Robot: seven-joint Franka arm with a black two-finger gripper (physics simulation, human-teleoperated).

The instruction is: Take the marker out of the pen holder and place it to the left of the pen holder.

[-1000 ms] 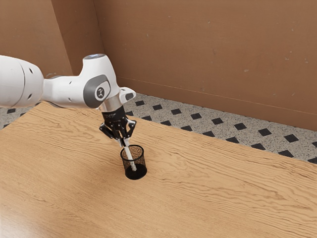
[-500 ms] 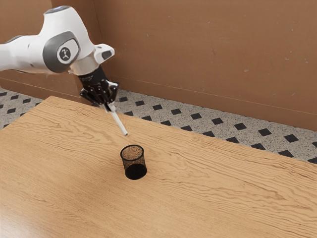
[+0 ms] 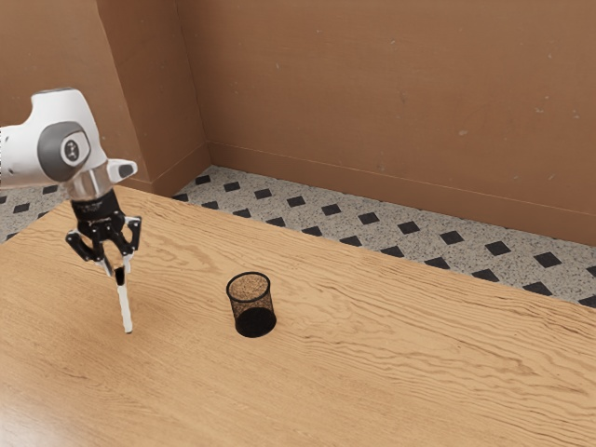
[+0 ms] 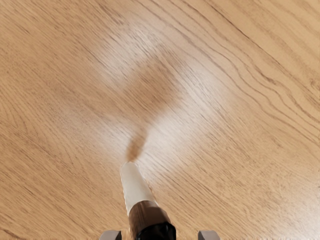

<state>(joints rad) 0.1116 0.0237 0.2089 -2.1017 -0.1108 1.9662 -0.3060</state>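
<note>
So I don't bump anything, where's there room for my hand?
The table is bare between the marker and cup, and from the cup toward the exterior view's right. It's crowded at the marker, under the tool.

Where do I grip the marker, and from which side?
Best bet is the dark upper end of the marker, coming from above. It is slim and stands steeply, white end down and dark end up between the gripper's open fingers. They stand to either side of it, so closing them across its narrow width should pinch it without a new approach.
</note>
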